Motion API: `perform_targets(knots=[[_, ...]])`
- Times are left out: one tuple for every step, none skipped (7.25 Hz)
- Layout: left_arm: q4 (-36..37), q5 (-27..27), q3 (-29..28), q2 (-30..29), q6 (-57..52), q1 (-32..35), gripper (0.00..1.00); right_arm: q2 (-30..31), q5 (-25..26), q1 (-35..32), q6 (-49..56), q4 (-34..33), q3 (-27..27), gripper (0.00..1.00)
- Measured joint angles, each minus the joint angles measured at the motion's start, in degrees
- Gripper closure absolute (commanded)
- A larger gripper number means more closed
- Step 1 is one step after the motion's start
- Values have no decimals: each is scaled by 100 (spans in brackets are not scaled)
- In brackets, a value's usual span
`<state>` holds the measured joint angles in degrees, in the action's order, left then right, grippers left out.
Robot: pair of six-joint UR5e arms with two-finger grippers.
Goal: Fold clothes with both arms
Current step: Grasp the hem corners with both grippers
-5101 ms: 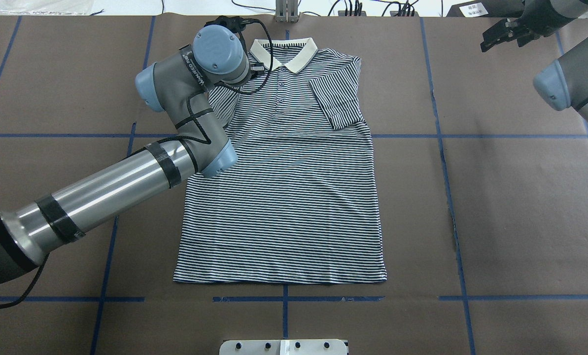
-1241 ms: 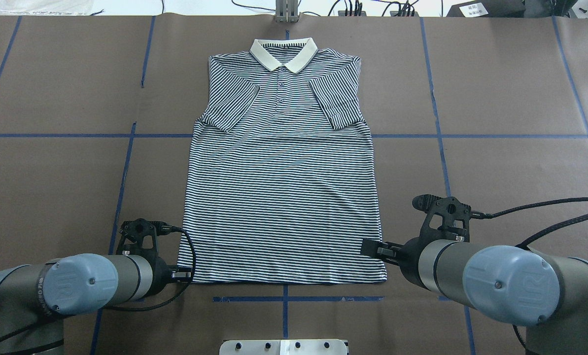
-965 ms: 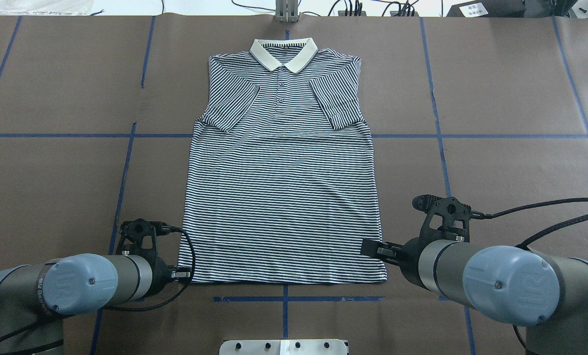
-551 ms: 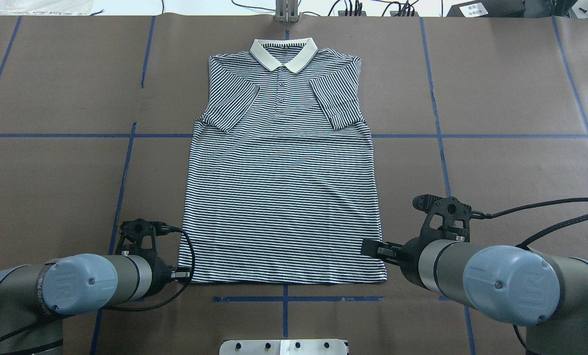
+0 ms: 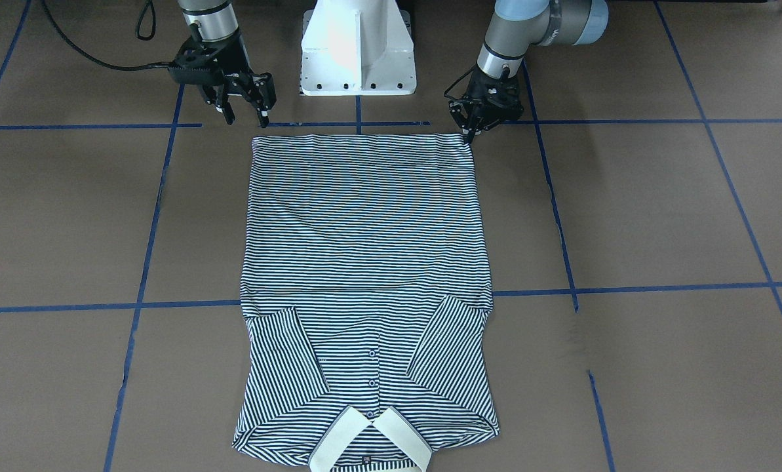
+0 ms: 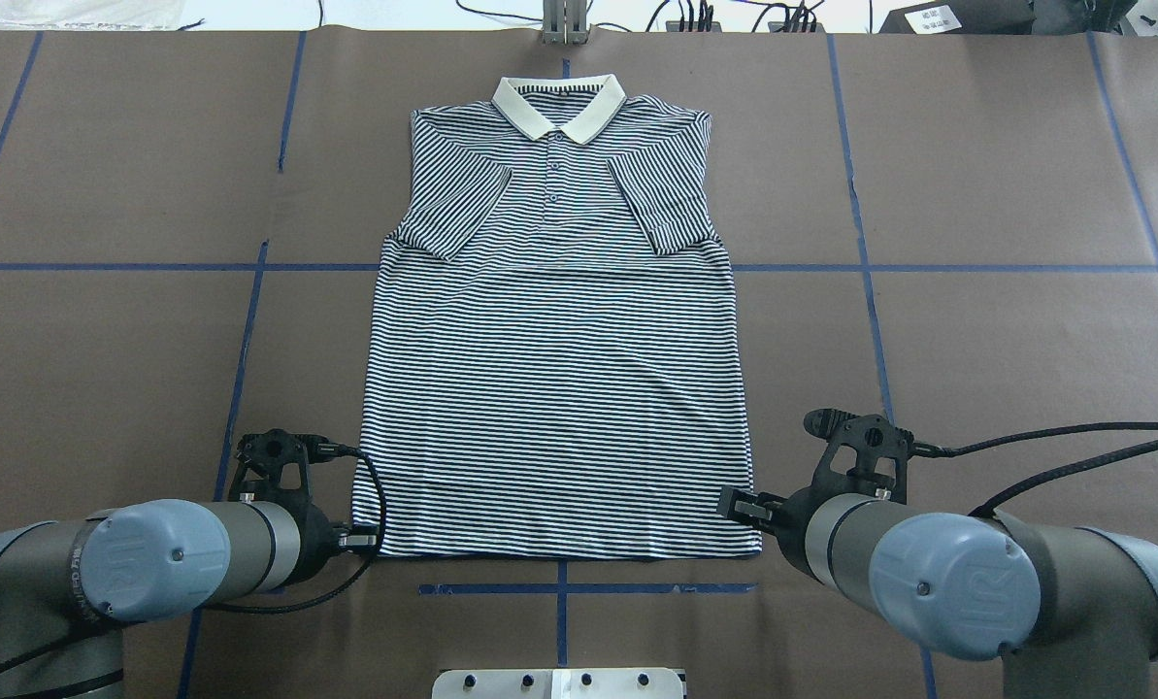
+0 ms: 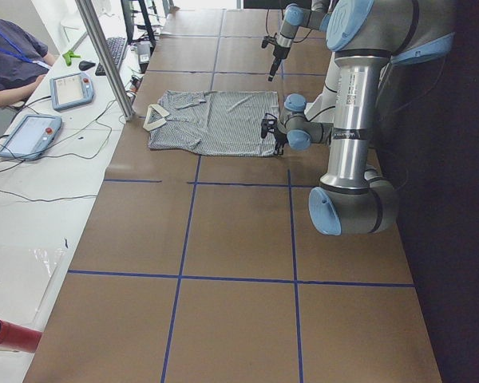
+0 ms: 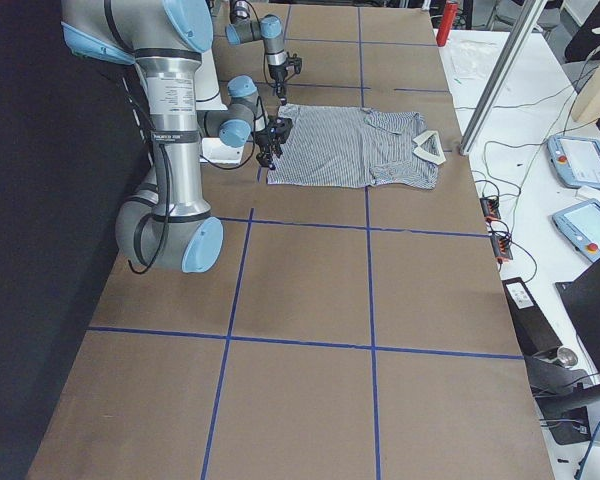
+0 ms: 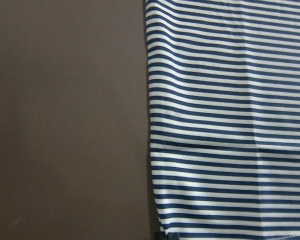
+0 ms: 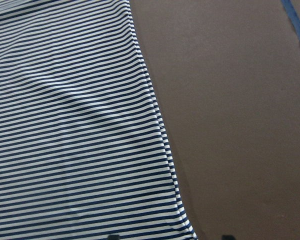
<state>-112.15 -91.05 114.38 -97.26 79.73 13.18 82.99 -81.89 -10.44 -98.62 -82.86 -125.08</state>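
Note:
The striped polo shirt (image 6: 559,388) lies flat and face up, its cream collar (image 6: 559,102) on the far side and both sleeves folded in over the chest. It also shows in the front view (image 5: 364,229). My left gripper (image 6: 363,539) (image 5: 468,134) sits low at the hem's left corner with its jaws together, apparently pinching the hem. The left wrist view shows that corner (image 9: 162,227) at the bottom edge. My right gripper (image 6: 734,505) (image 5: 244,118) is open by the hem's right corner. Its fingertips (image 10: 227,236) hover near that corner (image 10: 187,227).
The white pedestal base (image 5: 358,52) stands on the near side of the hem. Brown paper with blue tape lines (image 6: 559,588) covers the table. A metal post (image 6: 564,24) stands beyond the collar. Teach pendants (image 7: 68,88) and an operator (image 7: 12,64) are at a side desk.
My right arm has drawn back towards the near edge, bringing its gripper closer to the hem's right corner. The left arm and the shirt have not moved in the last second.

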Motion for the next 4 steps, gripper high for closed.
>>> perform_targets(knots=[[0,2,8,-7,-1,0,100,2,141,132,-61,8,142,41],[-2,8,11,-21,1,0,100,-12,235,228,-84,19,286,41],[-5,22,14,-41,4,0,100,-34,275,293,-89,28,412,41],[-8,67,14,-53,5,0,100,-44,291,363,-89,31,497,47]])
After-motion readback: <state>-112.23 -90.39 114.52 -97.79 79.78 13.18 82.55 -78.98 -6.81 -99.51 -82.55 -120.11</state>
